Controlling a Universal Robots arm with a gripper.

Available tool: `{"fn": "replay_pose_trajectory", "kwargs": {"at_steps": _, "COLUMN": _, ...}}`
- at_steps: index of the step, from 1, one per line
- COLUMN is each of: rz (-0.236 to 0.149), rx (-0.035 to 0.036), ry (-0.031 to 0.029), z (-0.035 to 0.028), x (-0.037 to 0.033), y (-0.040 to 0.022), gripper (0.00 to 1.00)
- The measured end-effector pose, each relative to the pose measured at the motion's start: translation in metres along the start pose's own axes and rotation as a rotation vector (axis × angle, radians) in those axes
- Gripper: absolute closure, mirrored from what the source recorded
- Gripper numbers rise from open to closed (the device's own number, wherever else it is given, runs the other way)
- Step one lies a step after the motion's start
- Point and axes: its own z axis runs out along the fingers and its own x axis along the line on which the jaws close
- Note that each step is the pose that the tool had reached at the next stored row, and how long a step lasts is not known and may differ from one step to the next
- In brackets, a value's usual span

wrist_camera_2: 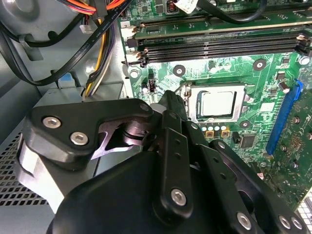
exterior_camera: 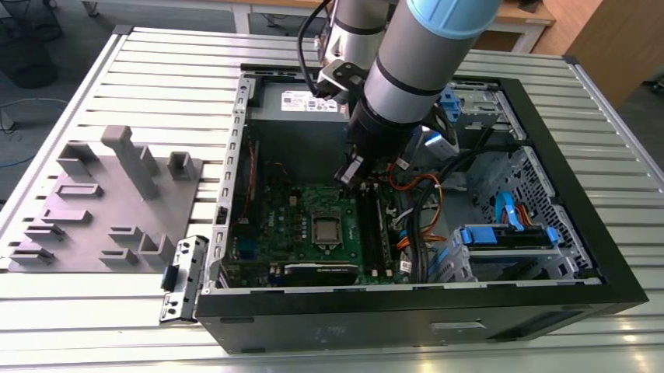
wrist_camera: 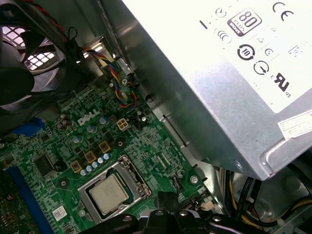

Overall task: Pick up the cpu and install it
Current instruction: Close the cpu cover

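Observation:
The cpu (exterior_camera: pixel 326 230), a small square chip with a silvery top, lies flat inside the silver socket frame (wrist_camera_2: pixel 193 108) on the green motherboard (exterior_camera: pixel 280 225). Both wrist views show the cpu (wrist_camera_2: pixel 218 103) (wrist_camera: pixel 108 193) seated squarely in the frame. My gripper (exterior_camera: pixel 347 177) hangs inside the open computer case, a little above the board and just beside the socket. The black tip of the gripper (wrist_camera_2: pixel 168 97) (wrist_camera: pixel 165 199) is apart from the chip. It looks shut, and nothing is in it.
Memory slots (wrist_camera_2: pixel 219 46) run alongside the socket. The power supply box (wrist_camera: pixel 234 73) and a black fan (wrist_camera: pixel 29 63) crowd the board's edges. Orange and black cables (exterior_camera: pixel 425 210) and a blue drive caddy (exterior_camera: pixel 508 237) fill the case's right. A grey fixture tray (exterior_camera: pixel 104 202) lies outside.

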Motion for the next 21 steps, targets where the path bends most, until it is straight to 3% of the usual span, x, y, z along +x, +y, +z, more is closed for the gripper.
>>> {"fn": "replay_pose_trajectory", "kwargs": {"at_steps": 21, "rz": 0.000, "rx": -0.0005, "ry": -0.0006, "z": -0.0004, "x": 0.0064, "y": -0.0045, "gripper": 0.89}}
